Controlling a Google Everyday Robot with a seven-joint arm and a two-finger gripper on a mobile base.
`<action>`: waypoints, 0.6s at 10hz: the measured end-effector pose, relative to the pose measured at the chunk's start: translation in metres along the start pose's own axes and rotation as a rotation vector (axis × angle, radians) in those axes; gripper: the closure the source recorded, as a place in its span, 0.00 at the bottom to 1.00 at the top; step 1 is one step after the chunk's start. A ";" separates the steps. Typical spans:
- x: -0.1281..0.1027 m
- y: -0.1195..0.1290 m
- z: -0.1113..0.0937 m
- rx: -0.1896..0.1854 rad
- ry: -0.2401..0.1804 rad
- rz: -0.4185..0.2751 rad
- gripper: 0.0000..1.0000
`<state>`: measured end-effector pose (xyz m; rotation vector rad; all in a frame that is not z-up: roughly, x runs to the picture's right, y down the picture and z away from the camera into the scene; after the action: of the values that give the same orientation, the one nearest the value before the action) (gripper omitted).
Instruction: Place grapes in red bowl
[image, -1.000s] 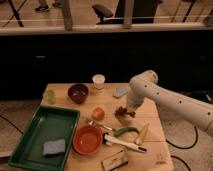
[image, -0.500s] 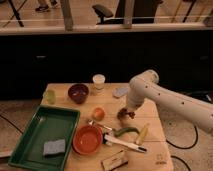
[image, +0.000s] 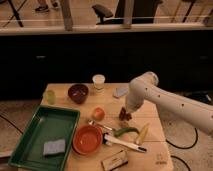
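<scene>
- One wooden table (image: 156, 148) carries everything.
- One white robot arm (image: 167, 100) reaches in from the right, in much the same pose as a second ago. Its gripper (image: 125, 114) points down right of centre. Whether it is open or clamped cannot be told.
- One green tray (image: 35, 131) sits at the left edge, holding one grey-blue sponge (image: 54, 147).
- Two bowls: the red bowl (image: 87, 139) beside the tray, and a dark maroon bowl (image: 78, 92) further back. Neither has moved.
- One white-handled tool (image: 123, 144), one green vegetable (image: 125, 131) and one yellow banana-like piece (image: 142, 133) lie right of the red bowl.
- Two cups: a white cup (image: 99, 81) at the back and a pale green cup (image: 49, 96) at the left.
- One orange fruit (image: 98, 113) stands behind the red bowl.
- One bunch of grapes (image: 123, 116) is at the gripper's tip, right of the orange fruit and outside the red bowl.
- One small box (image: 114, 160) lies at the front edge, its markings too small to read.
</scene>
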<state>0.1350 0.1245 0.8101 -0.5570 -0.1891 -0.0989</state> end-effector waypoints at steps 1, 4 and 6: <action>0.001 0.000 0.000 0.003 0.000 0.002 0.55; -0.004 0.003 0.004 0.005 -0.010 0.000 0.33; -0.006 0.005 0.008 0.007 -0.012 0.002 0.42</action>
<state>0.1290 0.1335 0.8130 -0.5511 -0.2004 -0.0930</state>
